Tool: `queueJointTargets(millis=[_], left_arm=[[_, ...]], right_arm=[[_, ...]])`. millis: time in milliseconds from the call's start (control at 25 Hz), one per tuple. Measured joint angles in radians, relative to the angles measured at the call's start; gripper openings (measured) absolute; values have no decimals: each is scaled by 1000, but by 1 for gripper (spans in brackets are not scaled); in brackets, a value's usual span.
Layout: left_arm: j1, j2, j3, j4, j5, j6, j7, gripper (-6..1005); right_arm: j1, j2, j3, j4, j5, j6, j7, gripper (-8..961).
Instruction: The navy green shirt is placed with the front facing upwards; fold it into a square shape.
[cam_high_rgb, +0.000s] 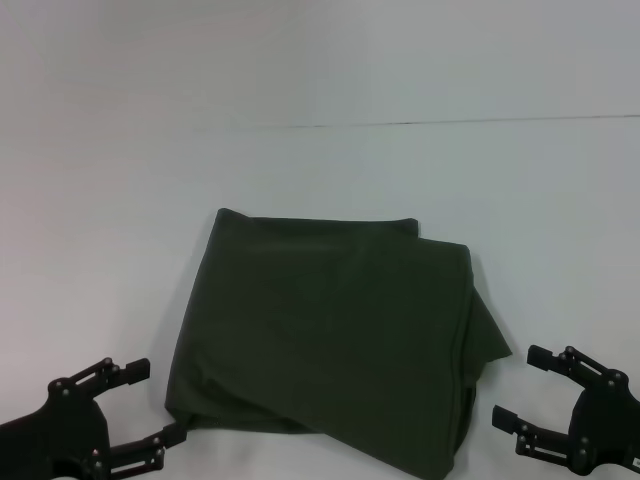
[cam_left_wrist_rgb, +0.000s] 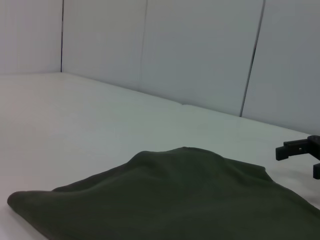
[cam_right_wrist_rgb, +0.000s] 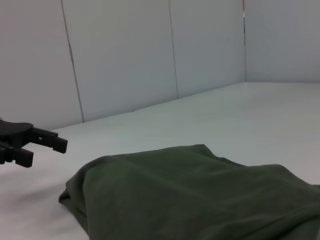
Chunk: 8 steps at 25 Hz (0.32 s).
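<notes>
The shirt (cam_high_rgb: 330, 345) lay on the white desk (cam_high_rgb: 110, 230), near the front edge and about midway between the left and right sides. It was folded up into a rough square. Only plain green cloth showed on top. No letters and no collar could be seen. The square was not neat. The back edge ran almost straight, but on the right side a lower layer stuck out past the top layer. The front right corner hung down in a point toward the front edge of the desk.

The left gripper (cam_high_rgb: 150, 403) sat by the front left corner of the shirt. Its two black fingers were spread apart and held nothing. The lower finger tip was just beside the cloth, maybe touching it; I could not tell which.

The right gripper (cam_high_rgb: 517, 387) sat by the right side of the shirt, near the front edge of the desk. Its fingers were spread apart too, and they held nothing. A small bit of bare desk showed between them and the cloth.

Pale wall panels (cam_left_wrist_rgb: 200, 55) stood behind the desk.
</notes>
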<state>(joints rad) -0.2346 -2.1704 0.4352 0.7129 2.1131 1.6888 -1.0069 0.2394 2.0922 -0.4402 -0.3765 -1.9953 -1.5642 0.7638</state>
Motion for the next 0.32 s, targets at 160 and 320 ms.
queueJointTargets(millis=[160, 320], left_arm=[[-4, 1, -2, -3, 7, -5, -3, 876], [-5, 1, -5, -3, 6, -3, -5, 876]], right_arm=[[2, -1, 1, 4, 3, 1, -7, 951], [4, -1, 2, 5, 4, -1, -7, 951]])
